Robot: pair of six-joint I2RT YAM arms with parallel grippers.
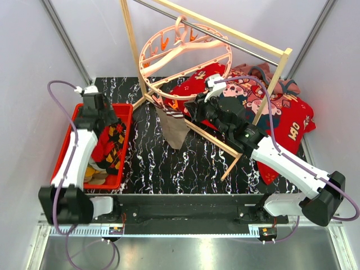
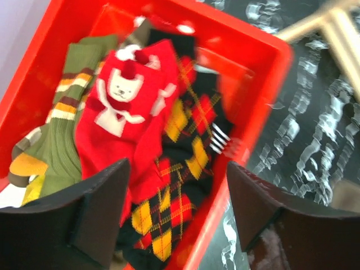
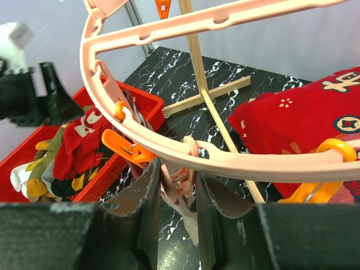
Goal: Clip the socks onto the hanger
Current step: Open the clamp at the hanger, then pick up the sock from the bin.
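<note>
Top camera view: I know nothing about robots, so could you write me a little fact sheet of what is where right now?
Hanger: pink ring, hung on the wooden rack
Grey sock: dangling below the hanger's near rim
Right claw: shut on a pink clip of the hanger
Left claw: open, above the red bin, holding nothing
In the bin: red bear sock, argyle sock, olive striped sock, others underneath
Red cloth: lying at the table's far right, under the right arm

The black marbled table (image 1: pixel 169 169) carries a red bin (image 1: pixel 122 108), wooden rack (image 1: pixel 247 36) and red printed cloth (image 1: pixel 287 118).
</note>
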